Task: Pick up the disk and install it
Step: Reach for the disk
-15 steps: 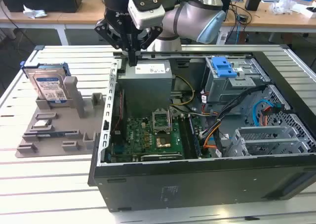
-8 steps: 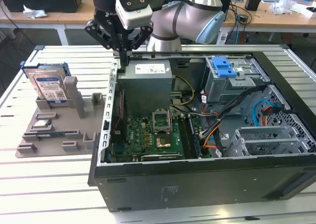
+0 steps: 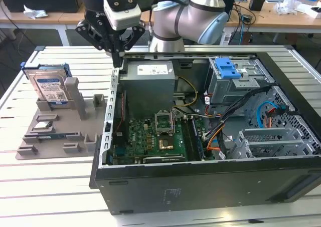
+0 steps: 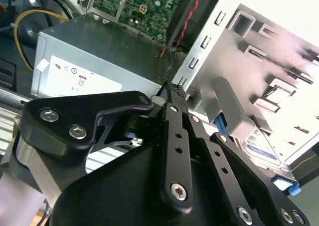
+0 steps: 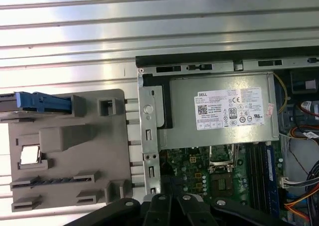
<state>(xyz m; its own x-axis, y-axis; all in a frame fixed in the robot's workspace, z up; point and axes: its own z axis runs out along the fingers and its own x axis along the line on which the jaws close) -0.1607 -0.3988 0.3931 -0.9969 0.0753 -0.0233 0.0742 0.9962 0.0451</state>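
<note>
- Task status: opening stage. The disk [image 3: 50, 86] has not been picked up and nothing of the install shows as done; pick-up, carry and seating in the case are all left.
- End effector [image 3: 119, 60]: fingers pressed together, pinching nothing. It hangs over the rear corner of the computer case [image 3: 200, 187], just beside the power supply [image 3: 150, 79] and well apart from the disk. In the second wrist view its tip [image 4: 174, 91] sits above the case's edge wall.
- Disk, location: standing upright on edge in a slot of the grey fixture tray [image 3: 30, 147], at the tray's far end, on the exterior view's left. The blue carrier rail shows in the first wrist view [image 5: 42, 101]; the white-and-blue label shows in the second wrist view [image 4: 261, 146].
- Container 1, grey fixture tray, resting on the slatted metal desk [image 3: 50, 197]: holds the disk, a small square silver chip [image 5: 30, 155], and a narrow strip-shaped module [image 5: 45, 182] standing on its long edge, probably memory. Several other slots hold nothing.
- Container 2, computer case, side panel off, lying open on the desk: holds the power supply, the green motherboard [image 3: 145, 142] with a processor socket [image 3: 163, 121], a drive cage [image 3: 235, 84] topped by a blue plastic latch [image 3: 226, 66], and bundled cables [image 3: 220, 132].
</note>
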